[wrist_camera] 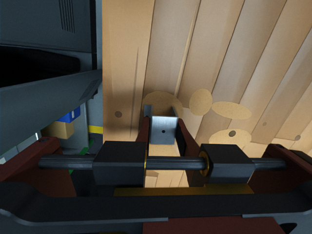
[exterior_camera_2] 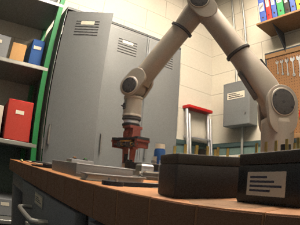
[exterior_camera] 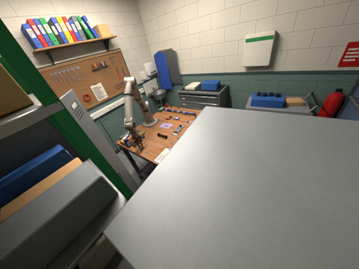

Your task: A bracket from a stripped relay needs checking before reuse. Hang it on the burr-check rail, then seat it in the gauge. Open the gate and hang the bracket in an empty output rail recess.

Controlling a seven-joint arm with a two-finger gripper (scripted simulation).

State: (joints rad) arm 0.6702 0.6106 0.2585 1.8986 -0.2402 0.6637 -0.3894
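The small grey metal bracket (wrist_camera: 162, 126) sits on the wooden bench top between the dark red fingers of my gripper (wrist_camera: 162, 129), which is closed on it near the bench's near left corner. The bracket is a U-shaped piece with a small hole in its flat face, which is turned to the wrist camera. From the side, the gripper (exterior_camera_2: 129, 158) points straight down at the bench, low behind flat grey fixtures (exterior_camera_2: 87, 169). From across the room the gripper (exterior_camera: 138, 142) is at the bench's near end. The rails, gauge and gate are too small to pick out.
A large grey table top (exterior_camera: 246, 188) fills the foreground of the side camera's view. Two dark boxes (exterior_camera_2: 228, 177) stand on the bench's near edge. A grey locker (exterior_camera_2: 101, 87) stands behind the arm, and the bench edge drops off just left of the gripper.
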